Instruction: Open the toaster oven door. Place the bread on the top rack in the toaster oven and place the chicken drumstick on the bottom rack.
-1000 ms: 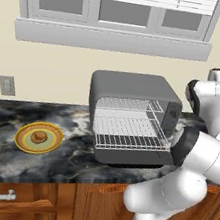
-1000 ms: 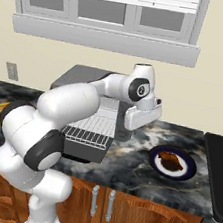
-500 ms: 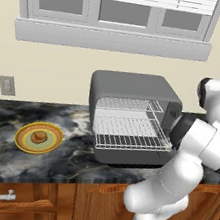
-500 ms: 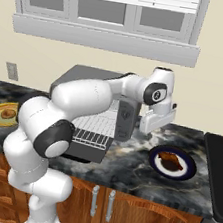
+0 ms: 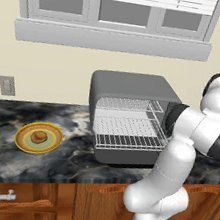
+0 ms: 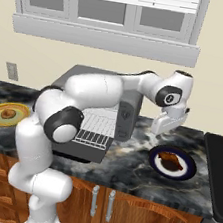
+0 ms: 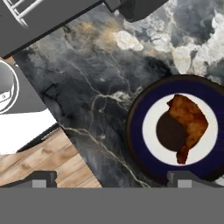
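arm: glossy white rounded segments | joints: dark grey bands | wrist: round grey disc

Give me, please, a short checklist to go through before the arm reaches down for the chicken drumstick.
1. Toaster oven door down, both racks exposed: ok.
2. Tool open: ok.
3. Tool holding nothing: ok.
4. Chicken drumstick on the blue-rimmed plate, nothing on top of it: ok.
5. Tool centred over the drumstick: not ok; in the hand view it lies off to the right.
6. Bread already on the top rack: not ok; it sits on the yellow plate.
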